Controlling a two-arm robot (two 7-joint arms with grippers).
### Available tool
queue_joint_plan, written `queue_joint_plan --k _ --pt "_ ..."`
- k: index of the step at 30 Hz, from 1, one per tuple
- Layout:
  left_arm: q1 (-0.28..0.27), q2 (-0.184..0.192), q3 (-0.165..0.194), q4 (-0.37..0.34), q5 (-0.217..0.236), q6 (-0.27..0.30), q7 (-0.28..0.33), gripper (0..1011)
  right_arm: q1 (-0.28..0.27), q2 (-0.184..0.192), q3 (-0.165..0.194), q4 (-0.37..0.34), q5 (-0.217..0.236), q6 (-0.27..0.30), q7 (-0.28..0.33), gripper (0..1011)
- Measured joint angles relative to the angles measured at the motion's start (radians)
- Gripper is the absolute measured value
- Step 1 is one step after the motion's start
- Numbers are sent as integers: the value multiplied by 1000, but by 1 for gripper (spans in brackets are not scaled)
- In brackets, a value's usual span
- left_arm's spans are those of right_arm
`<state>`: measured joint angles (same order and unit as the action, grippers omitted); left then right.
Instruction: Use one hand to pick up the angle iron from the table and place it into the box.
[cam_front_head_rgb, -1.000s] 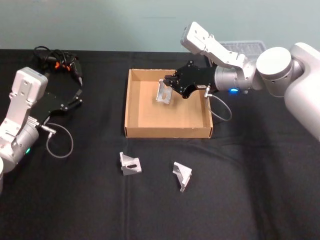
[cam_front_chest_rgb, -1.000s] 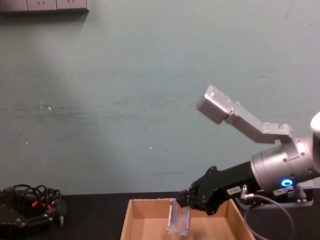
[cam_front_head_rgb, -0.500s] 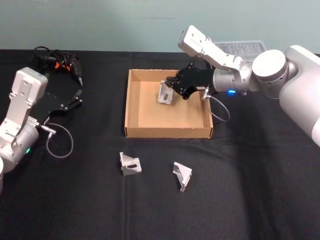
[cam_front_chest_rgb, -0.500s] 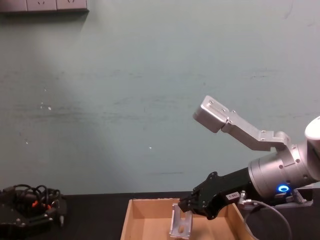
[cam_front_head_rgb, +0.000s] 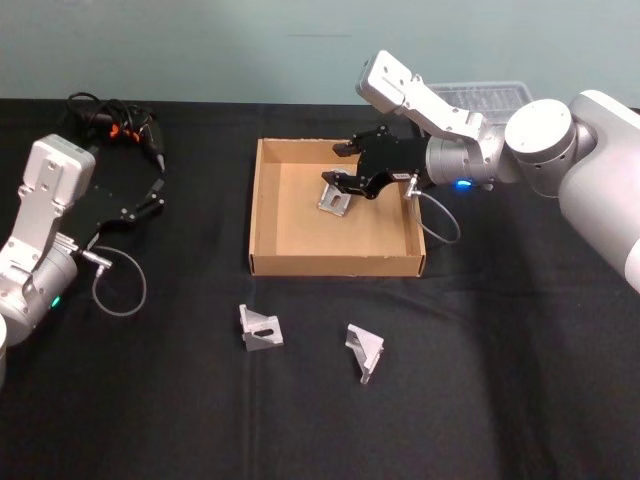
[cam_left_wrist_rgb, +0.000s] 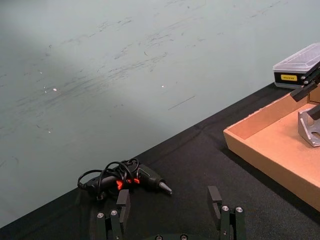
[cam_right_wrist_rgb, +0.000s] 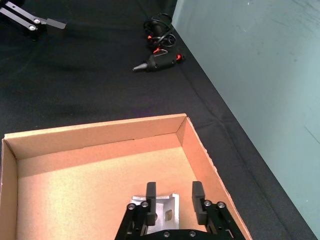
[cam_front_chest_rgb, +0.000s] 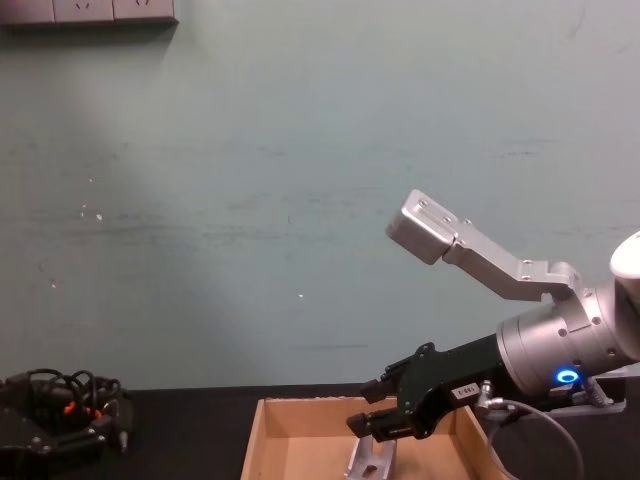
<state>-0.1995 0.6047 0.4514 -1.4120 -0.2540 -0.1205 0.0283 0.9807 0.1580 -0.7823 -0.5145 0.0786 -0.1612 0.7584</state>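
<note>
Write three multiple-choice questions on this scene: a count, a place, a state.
1. How many brackets lie on the table in front of the box? A one B two C four
2. Where is the bracket nearest the right claw? A on the table B on the box floor C lifted above the box
3. The right claw is: A open B shut on the bracket C shut on nothing
Answers: 1 B, two lie there; 2 B, it rests inside the walls; 3 A, its fingers stand apart. The left claw waits open at the left.
</note>
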Motion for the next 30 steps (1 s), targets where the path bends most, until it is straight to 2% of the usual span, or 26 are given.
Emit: queue_joint_plan --k 1,5,14,15,17,18,20,21,23,24,26,27,28,29,30 --pt "0 0 0 0 0 0 0 1011 0 0 0 -1 0 0 0 482" --pt "0 0 0 0 0 0 0 1011 0 1 0 -2 0 1 0 611" --pt "0 0 0 0 0 0 0 1011 -1 1 0 -4 1 2 2 862" --pt "0 0 0 0 0 0 0 1011 -13 15 14 -32 12 -3 14 913" --pt "0 0 0 0 0 0 0 1011 -29 34 31 -68 26 -7 26 941" --pt "0 0 0 0 0 0 0 1011 -50 59 48 -120 41 -8 40 984" --pt "0 0 0 0 0 0 0 1011 -79 91 69 -186 60 -5 58 1002" --pt "0 0 0 0 0 0 0 1011 -108 123 87 -252 82 2 79 1002" --pt "0 0 0 0 0 0 0 1011 -138 159 101 -317 107 12 111 1002" --pt "0 0 0 0 0 0 0 1011 -169 197 110 -380 132 17 149 1002" --pt "0 0 0 0 0 0 0 1011 -196 232 116 -437 162 19 188 1002" --pt "0 0 0 0 0 0 0 1011 -223 268 121 -487 194 18 231 1002" --pt "0 0 0 0 0 0 0 1011 -235 285 123 -506 208 17 255 1002" --pt "0 0 0 0 0 0 0 1011 -235 285 123 -506 208 17 255 1002" --pt "0 0 0 0 0 0 0 1011 -254 312 123 -541 234 9 299 1002"
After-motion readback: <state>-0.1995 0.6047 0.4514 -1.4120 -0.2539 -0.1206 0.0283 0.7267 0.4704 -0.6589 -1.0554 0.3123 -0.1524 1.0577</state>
